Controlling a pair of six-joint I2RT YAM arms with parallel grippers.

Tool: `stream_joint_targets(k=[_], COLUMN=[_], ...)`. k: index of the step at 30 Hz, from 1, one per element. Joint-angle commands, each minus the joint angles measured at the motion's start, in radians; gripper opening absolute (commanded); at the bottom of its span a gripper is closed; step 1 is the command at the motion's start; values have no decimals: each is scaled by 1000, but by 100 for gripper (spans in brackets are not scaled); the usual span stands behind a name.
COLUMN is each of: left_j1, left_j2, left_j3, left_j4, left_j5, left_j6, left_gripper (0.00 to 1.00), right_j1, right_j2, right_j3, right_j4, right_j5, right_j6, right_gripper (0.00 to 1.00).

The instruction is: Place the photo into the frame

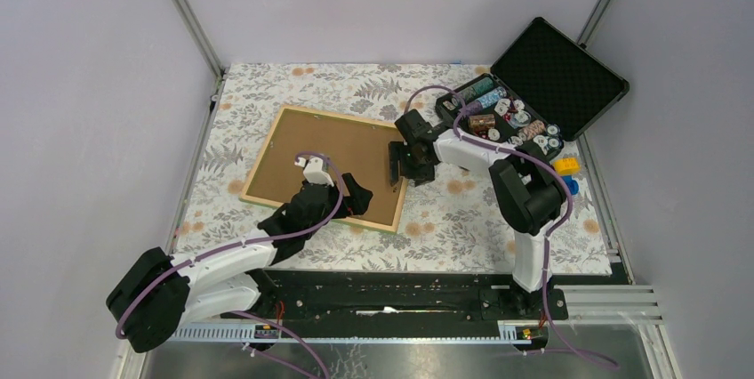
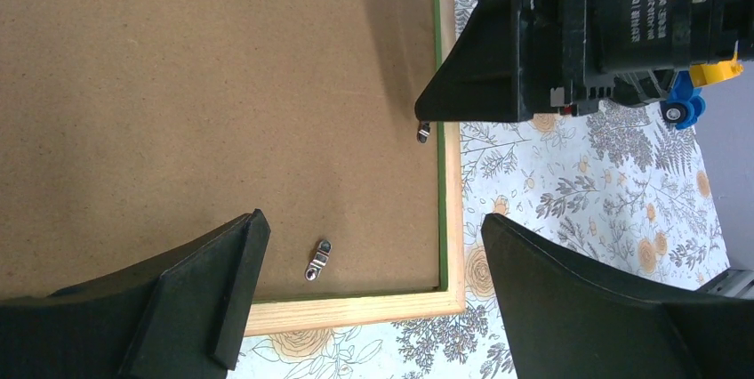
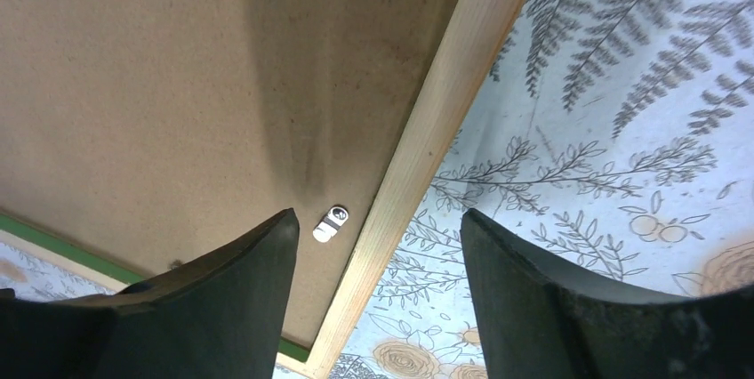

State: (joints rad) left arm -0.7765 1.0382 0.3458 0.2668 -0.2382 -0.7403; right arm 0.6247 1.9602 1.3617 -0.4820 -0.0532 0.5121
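Currently left jaws wide apart over frame (image 2: 451,219) corner (empty); right jaws apart, straddling frame's edge, gripping nothing.

Rim of frame (image 1: 342,117): pale bare wood, fine grain, matt, w/ thin green painted strip along inner edge. The backing panel (image 1: 347,143): brown fibreboard, matt, faintly speckled. The turn clips (image 2: 318,259): small bright metal, shiny. Both left fingers (image 2: 204,299) & right fingers (image 3: 222,299): black plastic, matt. Cover on table (image 1: 462,219): floral print, matt, prob. cloth. Lid of case (image 1: 558,63): black dimpled foam lining
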Motion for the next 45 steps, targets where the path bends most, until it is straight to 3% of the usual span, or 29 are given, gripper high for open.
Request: stream_joint_targets(k=[1, 22, 38, 42, 45], left_j1=[5, 5, 5, 5, 5], left_j2=[-8, -7, -19, -25, -26], left_j3=[-14, -14, -23, -26, -27], left_j4=[78, 81, 86, 86, 86], left_j5=[11, 18, 19, 20, 19], left_j6=[13, 16, 19, 21, 22], left_gripper=[99, 99, 99, 99, 99], right_j1=[13, 35, 31, 29, 30], right_j2=[-35, 19, 44, 35, 21], right_j3=[-23, -16, 24, 42, 53], right_j4=[28, -32, -41, -43, -50], right_j5=[-42, 17, 80, 56, 56], right_j6=[39, -99, -226, -231, -227], right_gripper=[72, 66, 30, 32, 46])
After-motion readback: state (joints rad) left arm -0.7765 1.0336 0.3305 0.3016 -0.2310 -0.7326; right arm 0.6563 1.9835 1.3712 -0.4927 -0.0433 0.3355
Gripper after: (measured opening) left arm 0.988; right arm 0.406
